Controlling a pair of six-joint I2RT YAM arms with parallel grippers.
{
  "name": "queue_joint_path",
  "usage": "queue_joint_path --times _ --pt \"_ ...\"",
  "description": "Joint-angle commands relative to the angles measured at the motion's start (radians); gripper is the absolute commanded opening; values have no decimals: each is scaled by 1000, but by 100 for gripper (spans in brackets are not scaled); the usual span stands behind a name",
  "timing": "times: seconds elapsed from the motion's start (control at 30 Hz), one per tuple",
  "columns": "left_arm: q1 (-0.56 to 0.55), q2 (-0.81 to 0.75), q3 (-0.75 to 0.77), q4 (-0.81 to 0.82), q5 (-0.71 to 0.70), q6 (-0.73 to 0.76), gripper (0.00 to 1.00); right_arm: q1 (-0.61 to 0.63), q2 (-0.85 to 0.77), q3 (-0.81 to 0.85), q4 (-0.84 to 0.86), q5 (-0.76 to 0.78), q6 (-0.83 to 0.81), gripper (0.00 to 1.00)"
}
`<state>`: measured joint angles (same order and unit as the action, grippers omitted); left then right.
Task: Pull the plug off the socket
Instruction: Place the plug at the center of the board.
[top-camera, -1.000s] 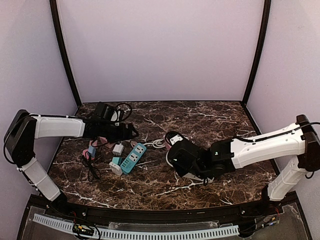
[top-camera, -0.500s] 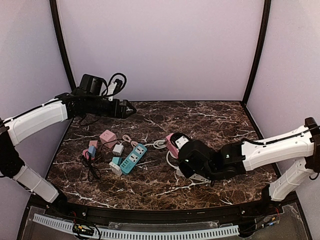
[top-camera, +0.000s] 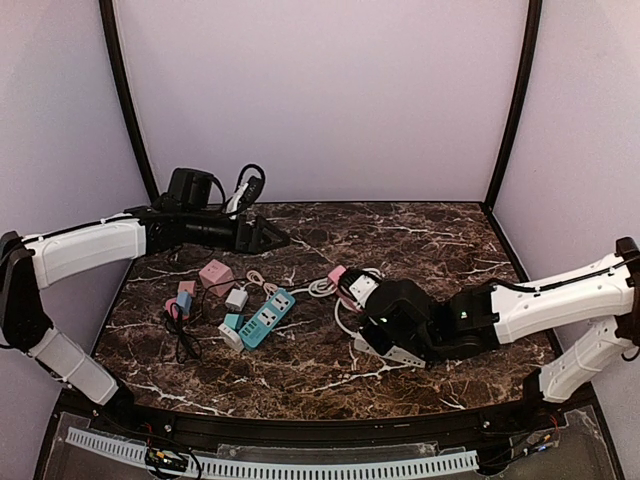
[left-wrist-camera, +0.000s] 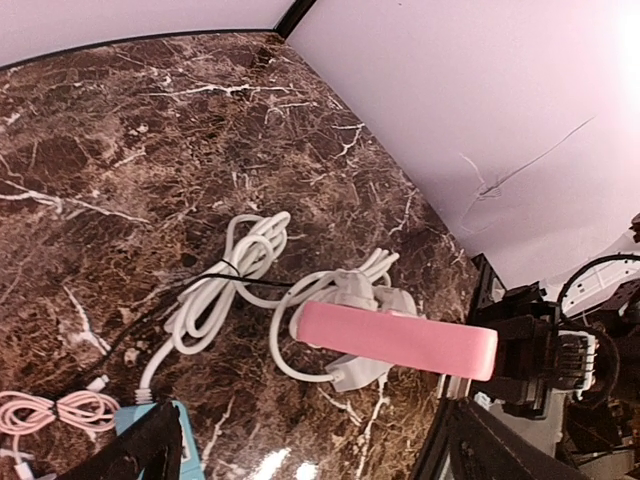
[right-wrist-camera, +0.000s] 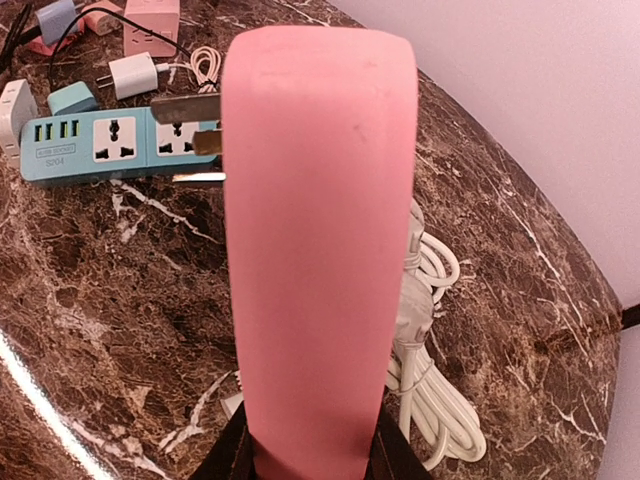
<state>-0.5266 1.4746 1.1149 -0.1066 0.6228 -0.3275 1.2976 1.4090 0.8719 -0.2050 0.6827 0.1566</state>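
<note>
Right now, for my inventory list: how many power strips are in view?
3: the blue strip lies flat left of centre; the pink strip is held by the right gripper; a white strip lies under that gripper. None seems hidden.

The flat stone table (top-camera: 440, 240) is dark brown with thin white marble veins. The long plastic power strip (right-wrist-camera: 310, 250) is pink; the rectangular socket block (top-camera: 266, 317) at left is teal with white faces.

The teal power strip (right-wrist-camera: 110, 148) carries a small label (right-wrist-camera: 52, 153), reading roughly 'S204'.
</note>
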Motion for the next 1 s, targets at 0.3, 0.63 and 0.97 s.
queue_joint_path --times 0.3,0.63,0.97 --pt "-52 75 -58 146 171 -257 89 4 198 210 199 127 -222 0" --pt "-64 123 -43 69 158 -263 88 8 255 246 313 143 -365 0" --pt "-76 154 -38 50 156 -269 88 14 287 258 345 176 -392 0"
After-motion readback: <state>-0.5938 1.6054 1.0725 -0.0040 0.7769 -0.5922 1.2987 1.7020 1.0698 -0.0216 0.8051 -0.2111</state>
